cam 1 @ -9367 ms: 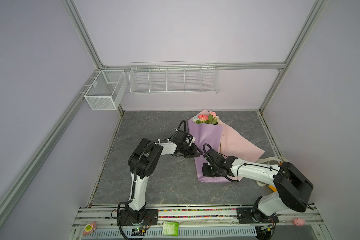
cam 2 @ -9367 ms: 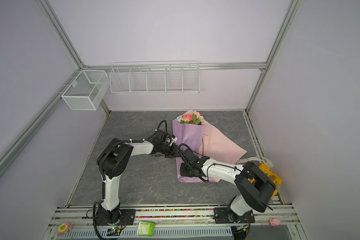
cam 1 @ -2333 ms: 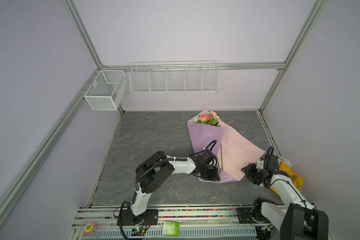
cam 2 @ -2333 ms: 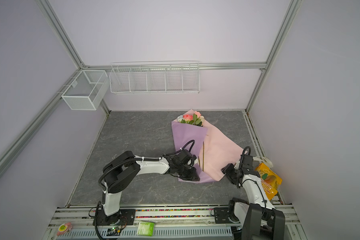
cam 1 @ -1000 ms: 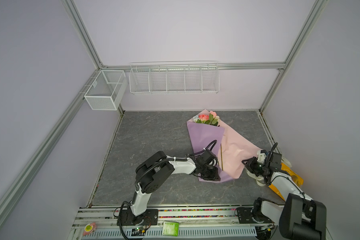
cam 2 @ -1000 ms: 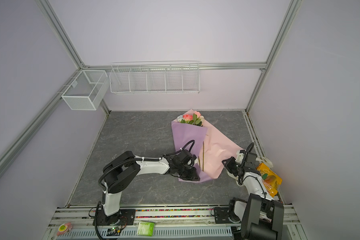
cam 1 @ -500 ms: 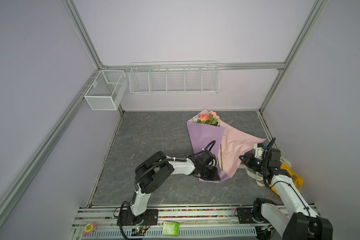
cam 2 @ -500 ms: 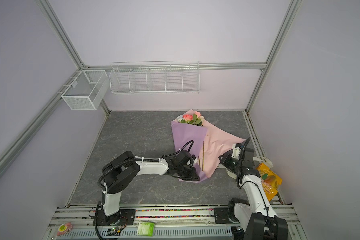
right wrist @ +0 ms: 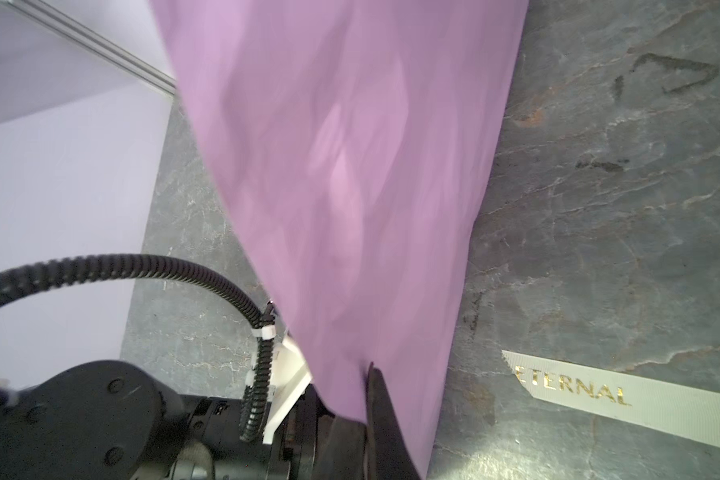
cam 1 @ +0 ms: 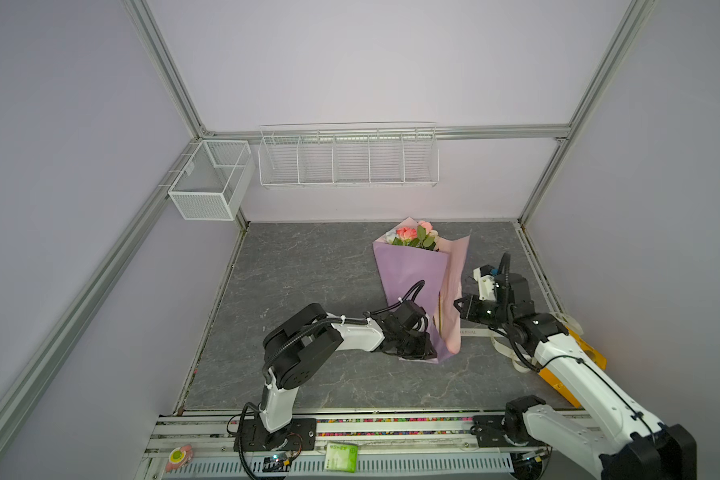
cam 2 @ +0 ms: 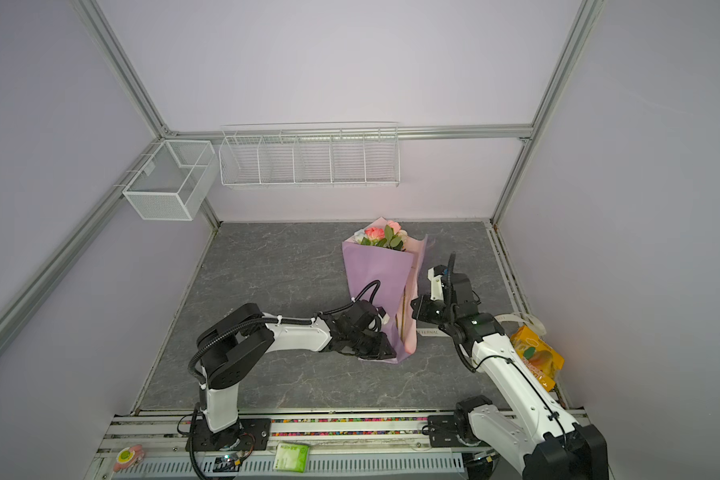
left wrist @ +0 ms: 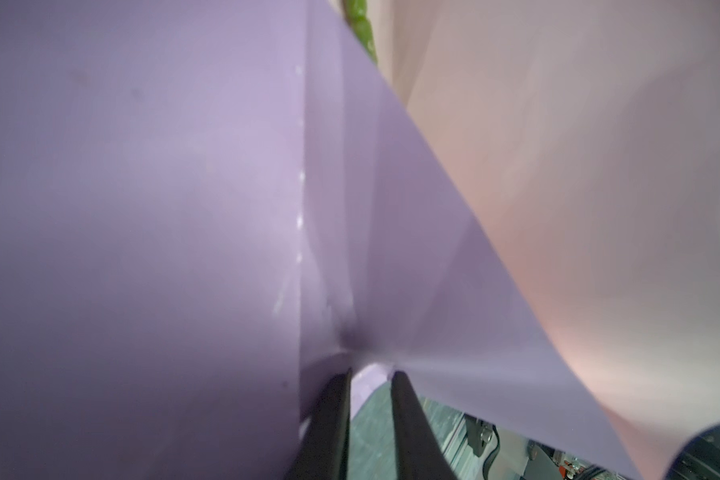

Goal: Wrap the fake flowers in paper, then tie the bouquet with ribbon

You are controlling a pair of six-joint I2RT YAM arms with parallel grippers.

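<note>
Left arm (cam 1: 358,334) stretched low, left fingers (left wrist: 329,419) pinching lilac paper (cam 1: 408,274), right arm (cam 1: 558,353) bent, right fingers (right wrist: 383,419) clamped on pink flap (cam 1: 454,282)

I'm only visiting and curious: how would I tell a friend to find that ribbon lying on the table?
Look at the grey stone-patterned table, toward its right edge. Between the paper-wrapped bouquet of fake flowers and the yellow packet, the ribbon lies on the surface. It is the only cream strip there, printed with gold letters reading ETERNAL.
</note>
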